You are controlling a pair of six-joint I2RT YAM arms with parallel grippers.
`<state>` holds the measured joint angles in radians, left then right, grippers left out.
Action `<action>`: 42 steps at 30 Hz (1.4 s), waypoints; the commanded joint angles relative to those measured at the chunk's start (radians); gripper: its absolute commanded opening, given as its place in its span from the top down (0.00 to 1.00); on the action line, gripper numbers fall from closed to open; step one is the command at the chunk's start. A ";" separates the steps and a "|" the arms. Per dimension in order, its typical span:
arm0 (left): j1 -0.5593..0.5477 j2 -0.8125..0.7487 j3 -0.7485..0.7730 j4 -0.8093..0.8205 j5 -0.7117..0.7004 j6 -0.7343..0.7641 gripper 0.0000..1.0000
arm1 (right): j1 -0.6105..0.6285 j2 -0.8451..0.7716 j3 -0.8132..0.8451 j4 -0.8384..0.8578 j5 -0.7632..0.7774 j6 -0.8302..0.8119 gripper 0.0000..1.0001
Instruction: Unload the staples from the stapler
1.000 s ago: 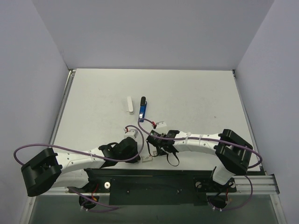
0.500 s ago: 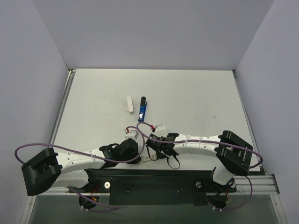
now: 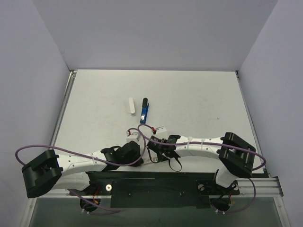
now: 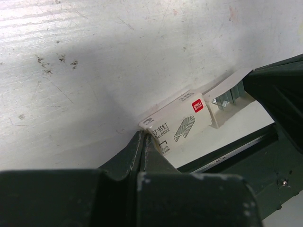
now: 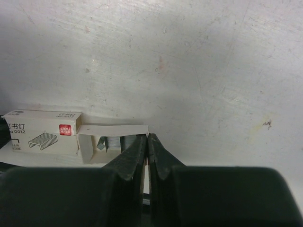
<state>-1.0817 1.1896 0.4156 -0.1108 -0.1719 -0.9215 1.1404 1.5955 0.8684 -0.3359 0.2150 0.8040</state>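
The table (image 5: 213, 61) is looking matt, scuffed white. The staple box (image 4: 177, 124) is showing smooth card, the stapler (image 3: 144, 111) blue plastic

The stapler (image 3: 145, 110) and the staples (image 3: 131, 106) are laid side by side, apart, mid-tabletop (image 3: 199, 99); a staple box (image 4: 177, 126) is held between my two grippers by the near edge.

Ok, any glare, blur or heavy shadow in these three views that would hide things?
Top view: even, soft light, sharp, though the stapler shows small. Left wrist: a bright strip on the table along the top, a soft shadow band below it; the staple box print is readable, the left pincer dark and soft. Right wrist: even light, scratches crisp, the right pincer dark, slightly blurred.
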 commanded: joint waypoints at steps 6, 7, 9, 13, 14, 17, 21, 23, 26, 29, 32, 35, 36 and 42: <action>-0.027 0.007 0.020 0.017 -0.028 0.006 1.00 | -0.004 0.046 0.084 -0.038 -0.016 -0.023 1.00; -0.029 0.008 0.019 0.017 -0.029 0.006 1.00 | -0.007 0.049 0.087 -0.040 -0.022 -0.025 1.00; -0.030 0.010 0.020 0.017 -0.031 0.006 1.00 | -0.013 0.058 0.095 -0.040 -0.026 -0.029 1.00; -0.035 0.010 0.022 0.017 -0.035 0.006 1.00 | -0.025 0.070 0.096 -0.041 -0.034 -0.038 1.00; -0.035 0.011 0.022 0.017 -0.035 0.006 1.00 | -0.030 0.072 0.095 -0.041 -0.034 -0.037 1.00; -0.038 0.013 0.023 0.019 -0.038 0.006 1.00 | -0.041 0.075 0.092 -0.041 -0.037 -0.037 1.00; -0.043 0.015 0.026 0.019 -0.043 0.007 1.00 | -0.047 0.084 0.095 -0.041 -0.043 -0.034 1.00; -0.046 0.016 0.028 0.019 -0.043 0.009 1.00 | -0.047 0.087 0.096 -0.041 -0.042 -0.035 1.00; -0.049 0.019 0.031 0.019 -0.043 0.010 1.00 | -0.053 0.093 0.104 -0.041 -0.048 -0.038 1.00; -0.052 0.027 0.034 0.020 -0.044 0.012 1.00 | -0.059 0.101 0.113 -0.043 -0.049 -0.046 1.00; -0.053 0.038 0.038 0.022 -0.044 0.016 1.00 | -0.068 0.110 0.129 -0.046 -0.049 -0.055 1.00; -0.057 0.047 0.045 0.028 -0.043 0.019 1.00 | -0.083 0.124 0.138 -0.049 -0.052 -0.074 1.00; -0.058 0.050 0.045 0.026 -0.043 0.021 1.00 | -0.091 0.127 0.139 -0.051 -0.052 -0.077 1.00; -0.061 0.067 0.052 0.033 -0.040 0.026 1.00 | -0.125 0.127 0.146 -0.051 -0.060 -0.104 1.00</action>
<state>-1.1324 1.2358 0.4423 -0.0929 -0.2169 -0.9234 1.0363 1.7107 0.9855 -0.3634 0.1555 0.7238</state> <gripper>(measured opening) 0.022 0.002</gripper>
